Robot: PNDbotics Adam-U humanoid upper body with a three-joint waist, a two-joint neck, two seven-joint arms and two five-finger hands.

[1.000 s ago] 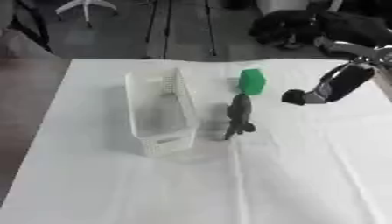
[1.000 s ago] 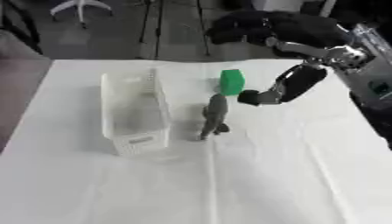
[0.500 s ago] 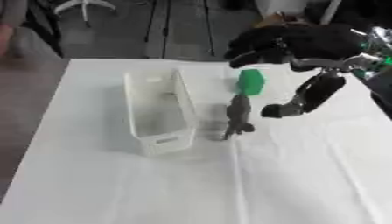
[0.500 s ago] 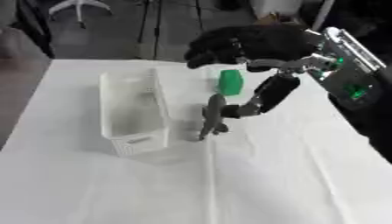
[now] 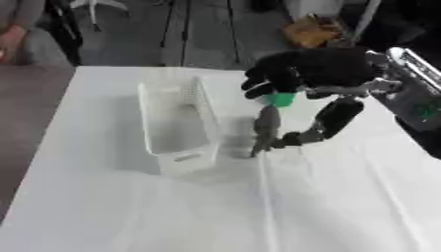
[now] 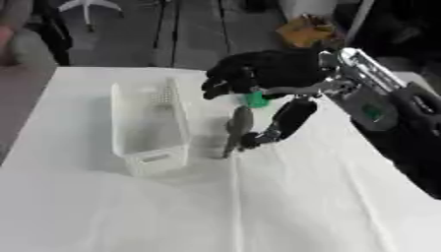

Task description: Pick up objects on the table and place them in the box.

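Note:
A grey, shark-like toy stands on the white cloth just right of the white plastic basket. Behind it sits a green block, mostly hidden under my right hand. The hand reaches in from the right, its black fingers spread over the green block, holding nothing. Its thumb points down, with the tip close beside the grey toy's lower end; I cannot tell whether they touch. The basket looks empty. My left hand shows in no view.
The table cloth stretches wide in front and to the left of the basket. My right forearm crosses the table's right side. Beyond the far edge are a dark floor, chair legs and a brown bundle.
My right hand has moved mostly down, to over the green block, and its thumb has come down beside the grey toy. The toy, block and basket have stayed put.

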